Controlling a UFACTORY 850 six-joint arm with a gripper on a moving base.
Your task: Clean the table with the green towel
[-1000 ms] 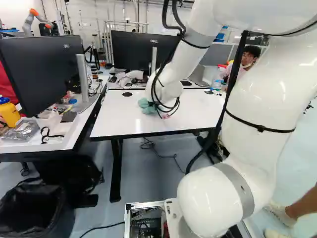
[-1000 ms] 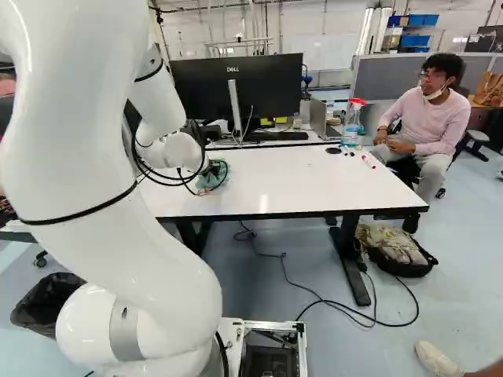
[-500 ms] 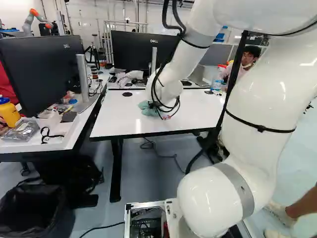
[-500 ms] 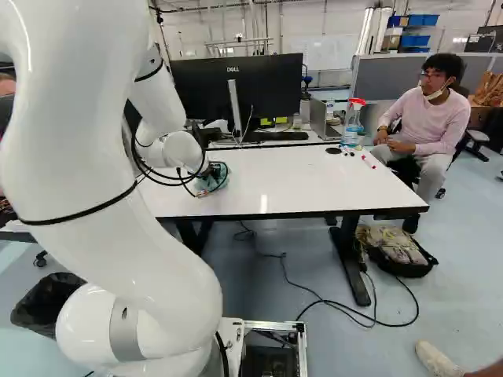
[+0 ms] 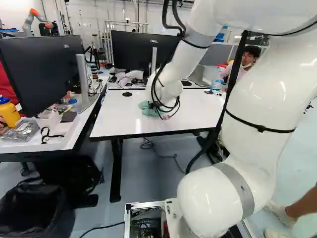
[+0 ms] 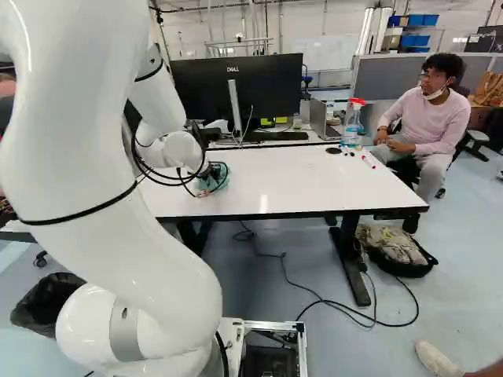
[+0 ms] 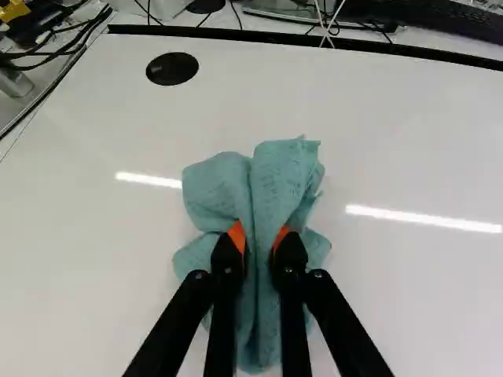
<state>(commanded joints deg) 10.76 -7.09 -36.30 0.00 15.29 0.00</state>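
My black two-finger tool [image 7: 258,242] pinches the green cloth towel [image 7: 283,174], just slid slightly; wiping seems started near the white tabletop's [image 5: 119,115] left edge.

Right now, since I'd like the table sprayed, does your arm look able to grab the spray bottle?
Probably not yet: the claw is shut on the green towel. Otherwise the way over the table to the spray bottle looks free; markers lie close to it.

A yellow bottle [image 5: 9,113] stands near a black monitor [image 5: 42,74] in the left base view. In the right one, a spray bottle [image 6: 351,127] stands near a laptop [image 6: 319,115].
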